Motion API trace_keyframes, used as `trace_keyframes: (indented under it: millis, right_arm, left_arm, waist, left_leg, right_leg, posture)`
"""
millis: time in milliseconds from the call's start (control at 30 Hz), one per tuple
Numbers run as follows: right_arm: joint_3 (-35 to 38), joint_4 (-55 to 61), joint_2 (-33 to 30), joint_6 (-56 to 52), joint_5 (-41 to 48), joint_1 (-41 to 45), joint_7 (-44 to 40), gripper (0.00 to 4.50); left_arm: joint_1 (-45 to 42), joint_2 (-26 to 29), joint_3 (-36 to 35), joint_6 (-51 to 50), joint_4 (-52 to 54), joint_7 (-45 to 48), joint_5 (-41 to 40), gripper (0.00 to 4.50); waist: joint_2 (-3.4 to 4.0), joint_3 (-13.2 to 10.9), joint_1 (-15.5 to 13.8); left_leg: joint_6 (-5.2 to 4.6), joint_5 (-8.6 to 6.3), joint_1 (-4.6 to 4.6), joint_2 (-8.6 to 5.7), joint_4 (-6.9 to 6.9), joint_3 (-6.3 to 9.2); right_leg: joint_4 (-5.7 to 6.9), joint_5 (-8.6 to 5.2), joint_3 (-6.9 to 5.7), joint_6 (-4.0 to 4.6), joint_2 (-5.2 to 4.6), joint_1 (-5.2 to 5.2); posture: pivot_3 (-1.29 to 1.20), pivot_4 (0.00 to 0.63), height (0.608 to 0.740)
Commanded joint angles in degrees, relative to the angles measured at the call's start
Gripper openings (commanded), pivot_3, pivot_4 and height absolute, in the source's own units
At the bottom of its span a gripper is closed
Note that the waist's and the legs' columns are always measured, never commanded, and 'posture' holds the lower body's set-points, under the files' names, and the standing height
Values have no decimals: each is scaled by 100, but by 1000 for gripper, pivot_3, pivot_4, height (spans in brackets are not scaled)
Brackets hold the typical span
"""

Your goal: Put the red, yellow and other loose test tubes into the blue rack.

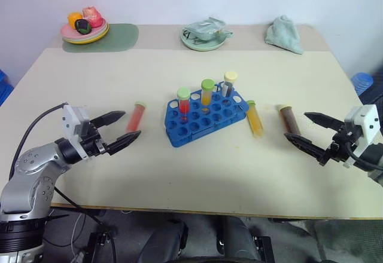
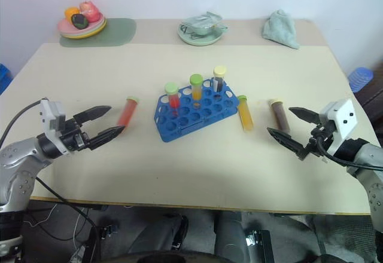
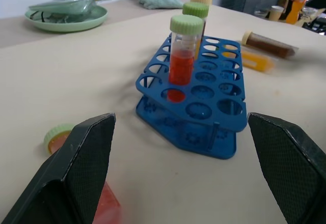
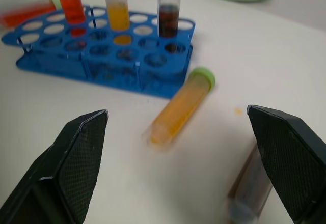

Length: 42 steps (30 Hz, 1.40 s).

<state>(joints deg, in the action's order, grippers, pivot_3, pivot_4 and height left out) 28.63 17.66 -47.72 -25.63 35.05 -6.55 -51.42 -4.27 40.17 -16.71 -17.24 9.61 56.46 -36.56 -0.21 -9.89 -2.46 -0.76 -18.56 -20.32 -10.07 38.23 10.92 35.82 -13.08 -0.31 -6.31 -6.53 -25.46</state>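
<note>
While both arms are hovering over the table (image 1: 179, 179), the blue rack (image 1: 206, 119) is sitting mid-table, three tubes already standing in it. Left gripper (image 1: 118, 128), jaws gaping and empty, is pointing at the red tube (image 1: 136, 117) lying just ahead, long axis running away from the robot. Right gripper (image 1: 310, 131), equally wide and empty, is nearest the brown tube (image 1: 289, 119); the yellow tube (image 1: 255, 119) is lying beside the rack.

A: Where's the blue rack (image 1: 206, 118)?

B: Mid-table, set askew to the table's edges, with three capped tubes standing upright in its far holes.

A: And the loose ones?

B: All three lie flat. The red tube (image 1: 136, 116) lies toward the table's left edge from the rack. The yellow tube (image 1: 255, 119) lies just beside the rack's right end. The brown tube (image 1: 289, 119) lies nearer the right edge, cream cap pointing to the far edge.
</note>
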Motion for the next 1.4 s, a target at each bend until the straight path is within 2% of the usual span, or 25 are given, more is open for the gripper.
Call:
trace_keyframes:
  millis: [33,300,500,633,767,900,1000,1200,1400]
  right_arm:
    - [231,-54,-10,169,11,-37,-110,4500]
    - [127,-190,-146,-212,90,187,3,4500]
    - [-132,-569,-362,-453,-323,706,335,4500]
    - [-526,-901,-626,-1137,-613,1374,830,4500]
    - [-1181,-1447,-847,-2110,-613,2374,876,4500]
    - [-1787,-2161,-563,-3518,-639,3905,1305,4500]
    - [-2206,-2618,-400,-4096,-750,4692,1364,4500]
    - [-2904,-3238,-360,-4273,-1114,5179,1218,4500]
    - [-3011,-3538,-393,-4180,-1353,5257,1129,4500]
  left_arm:
    - [-54,76,-159,-27,170,9,-84,4237]
    - [-223,93,-140,-190,166,79,-236,4237]
    - [-409,164,-33,-362,292,425,-450,4237]
    - [-602,258,173,-372,331,745,-370,4237]
    - [-923,303,569,-380,273,963,-203,4237]
    - [-1290,157,943,-331,262,960,-22,4237]
    - [-1455,114,1155,-362,297,1057,15,4237]
    - [-1645,105,1430,-340,311,1301,62,4237]
    - [-1615,49,1547,-349,456,1285,87,4237]
  waist:
    - [1,0,1]
    - [1,0,9]
    - [1,0,6]
    - [2,0,18]
    - [3,-1,14]
    - [5,-3,38]
    - [5,-3,24]
    - [3,-4,10]
    - [2,-3,25]
  left_leg:
    - [0,0,0,0,0,0]
    - [0,0,2,0,0,-1]
    - [0,0,1,0,1,-3]
    - [1,0,1,1,1,-3]
    - [1,1,-1,1,2,-8]
    - [2,2,-6,3,3,-11]
    - [3,2,-7,7,0,-12]
    - [-11,-5,-25,9,-3,-9]
    - [-19,-9,-22,8,-1,-18]
  right_leg:
    - [-1,0,0,0,0,0]
    - [0,0,0,0,0,1]
    - [0,2,0,2,-1,1]
    - [1,2,0,2,0,-1]
    - [-1,5,1,7,-2,-2]
    - [-2,8,2,11,-2,-7]
    - [-2,9,4,11,1,-10]
    - [-39,10,0,9,5,-12]
    - [-49,14,1,3,5,-9]
  posture:
    - [0,150,740]
    - [0,150,740]
    - [0,150,740]
    - [0,150,740]
    - [0,150,740]
    - [0,150,740]
    - [0,150,740]
    - [0,150,740]
    - [0,150,740]
